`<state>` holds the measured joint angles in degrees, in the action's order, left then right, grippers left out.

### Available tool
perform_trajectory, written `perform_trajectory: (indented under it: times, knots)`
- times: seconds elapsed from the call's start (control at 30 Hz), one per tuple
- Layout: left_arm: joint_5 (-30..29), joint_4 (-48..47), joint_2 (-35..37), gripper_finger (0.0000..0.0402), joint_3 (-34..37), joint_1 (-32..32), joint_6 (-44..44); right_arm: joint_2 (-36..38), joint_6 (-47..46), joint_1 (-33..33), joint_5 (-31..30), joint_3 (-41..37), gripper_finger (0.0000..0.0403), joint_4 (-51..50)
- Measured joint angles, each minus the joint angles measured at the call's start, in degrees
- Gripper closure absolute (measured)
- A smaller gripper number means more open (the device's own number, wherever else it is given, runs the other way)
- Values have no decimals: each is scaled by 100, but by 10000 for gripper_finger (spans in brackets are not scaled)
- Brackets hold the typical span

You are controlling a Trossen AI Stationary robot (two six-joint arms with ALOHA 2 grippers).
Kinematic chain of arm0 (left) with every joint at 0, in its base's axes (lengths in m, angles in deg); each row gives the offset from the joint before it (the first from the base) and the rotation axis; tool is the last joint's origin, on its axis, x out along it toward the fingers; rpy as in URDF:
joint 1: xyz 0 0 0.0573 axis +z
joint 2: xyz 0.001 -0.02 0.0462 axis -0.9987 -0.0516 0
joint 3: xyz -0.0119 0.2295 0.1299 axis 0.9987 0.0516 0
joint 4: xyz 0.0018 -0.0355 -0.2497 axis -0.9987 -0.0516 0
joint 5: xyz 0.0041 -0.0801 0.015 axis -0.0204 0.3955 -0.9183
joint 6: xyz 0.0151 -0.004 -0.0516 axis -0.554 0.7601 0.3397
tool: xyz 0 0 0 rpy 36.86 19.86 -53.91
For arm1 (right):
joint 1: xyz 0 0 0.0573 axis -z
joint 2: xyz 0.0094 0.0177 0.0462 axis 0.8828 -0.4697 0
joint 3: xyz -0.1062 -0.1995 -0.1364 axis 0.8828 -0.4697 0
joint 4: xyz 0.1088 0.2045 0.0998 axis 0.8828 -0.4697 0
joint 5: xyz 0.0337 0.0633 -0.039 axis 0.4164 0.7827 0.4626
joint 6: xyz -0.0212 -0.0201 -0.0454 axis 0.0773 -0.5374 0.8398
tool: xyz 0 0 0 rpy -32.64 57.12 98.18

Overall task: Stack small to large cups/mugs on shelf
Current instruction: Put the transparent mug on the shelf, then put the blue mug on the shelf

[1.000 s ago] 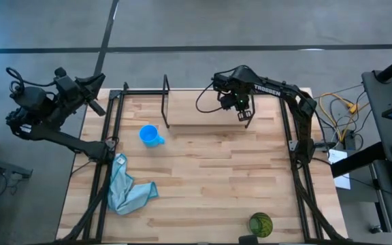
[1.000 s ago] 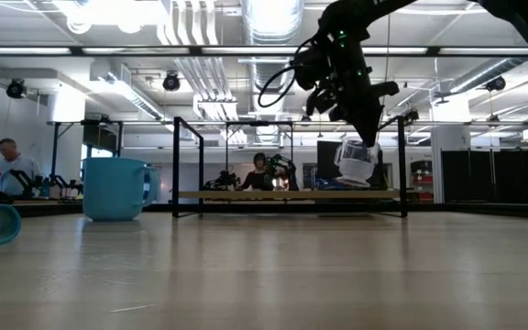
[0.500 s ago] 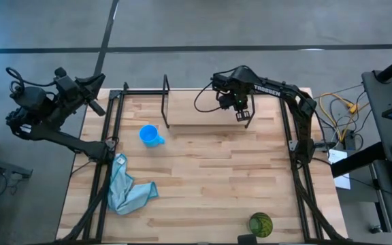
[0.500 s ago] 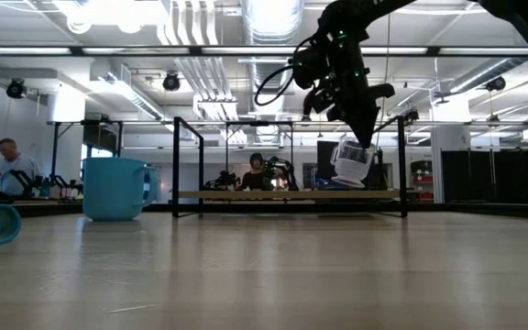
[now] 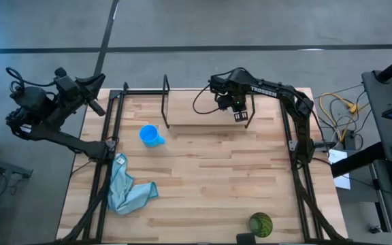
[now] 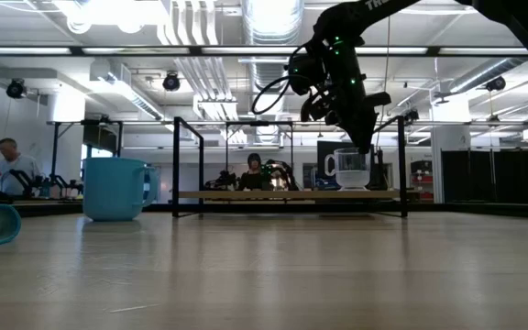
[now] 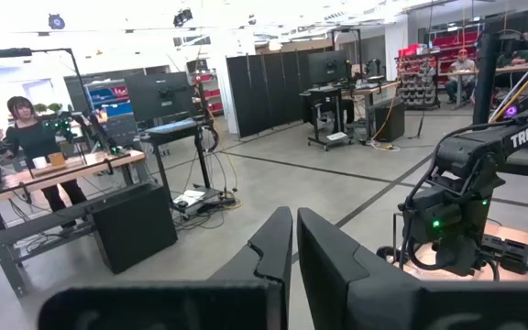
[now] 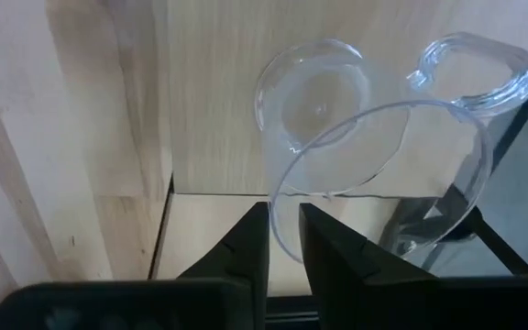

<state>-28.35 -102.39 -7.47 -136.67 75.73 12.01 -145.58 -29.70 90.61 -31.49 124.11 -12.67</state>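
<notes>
The small clear cup (image 8: 337,137) stands upright on the light-wood shelf (image 6: 273,194), near its right end, with its handle (image 8: 470,69) off to one side. My right gripper (image 8: 285,236) reaches down to the cup's rim from above and is opening to let go of it. The bright blue mug (image 5: 150,135) stands on the table just in front of the shelf's left end. The dark green patterned cup (image 5: 260,223) stands at the near edge of the table. My left gripper (image 7: 293,246) is shut, parked beyond the table's far left corner. My right gripper is letting go of the clear cup's rim (image 8: 278,206), on the side away from the handle. The wall stands loose between the parted fingers, with one finger (image 8: 328,247) inside the cup and one finger (image 8: 250,243) outside. The fingers point down from above. The cup is upright, its base (image 6: 351,187) on the shelf plank.
A light blue cloth (image 5: 124,187) lies crumpled near the table's left edge. The shelf's black wire end frames (image 6: 186,165) rise at both ends of the plank. People show in the room behind the table.
My right gripper has come down and shifted slightly toward the table's left. The clear cup, which hung tilted above the plank, now stands upright with its base on the shelf.
</notes>
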Motion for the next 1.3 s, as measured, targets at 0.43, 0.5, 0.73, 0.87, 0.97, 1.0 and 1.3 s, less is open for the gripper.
perform_trajectory:
  times: [0.43,0.5,0.73,0.87,0.97,1.0,1.3]
  knots:
    - [4,-57,69,394,2,-2,-1,226,-691,-71,-90,102,341,-163]
    - [2,-50,70,394,2,-1,2,241,-923,-126,-86,263,343,-270]
    - [-197,-61,-44,394,2,0,6,266,-2478,-470,1186,1147,350,-468]
    - [-215,-135,-215,394,2,-2,9,268,-3111,-804,2463,1782,351,-470]
    - [-212,-144,-311,394,2,-2,83,270,-3346,-1092,2629,2313,351,-444]
    - [-203,-144,-330,394,2,-2,175,274,-3369,-1174,2629,2466,351,-410]
    - [-63,-231,-256,394,2,-2,457,279,-3843,-1664,2631,3246,351,740]
